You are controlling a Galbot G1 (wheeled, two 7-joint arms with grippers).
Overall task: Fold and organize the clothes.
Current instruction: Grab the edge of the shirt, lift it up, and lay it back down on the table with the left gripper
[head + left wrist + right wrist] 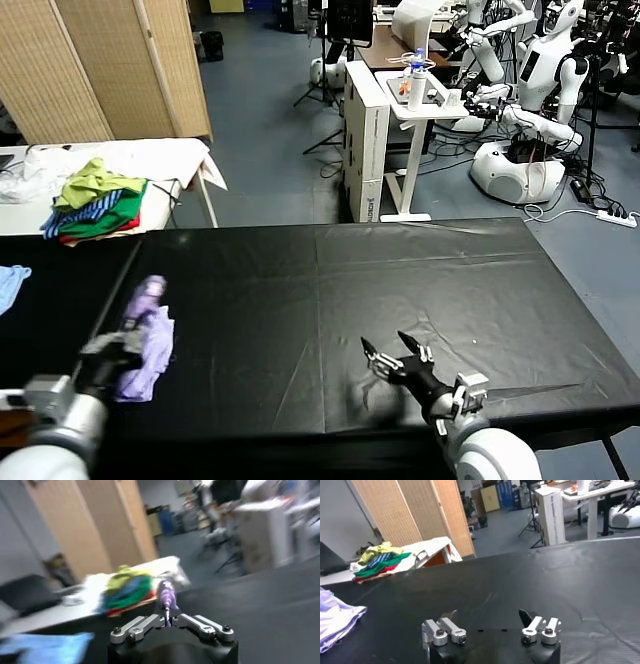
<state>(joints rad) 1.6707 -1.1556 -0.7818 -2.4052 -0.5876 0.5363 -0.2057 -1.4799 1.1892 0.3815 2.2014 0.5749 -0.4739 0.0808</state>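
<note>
The lavender T-shirt [148, 338] hangs bunched and crumpled at the left of the black table [330, 300], lifted by a pinched bit of fabric. My left gripper [128, 328] is shut on it; in the left wrist view a thin ridge of purple cloth [166, 596] rises from between the closed fingers of that gripper [168, 620]. My right gripper [392, 359] stands open low over the table near its front edge, right of centre, with nothing between its fingers [449, 617]. Part of the shirt [335, 617] shows at the left edge of the right wrist view.
A pile of green, blue-striped and red garments [98, 205] lies on a white table [180, 160] behind the left corner. A light blue cloth [12, 282] sits at the far left edge. Other robots and white desks [420, 95] stand beyond the table.
</note>
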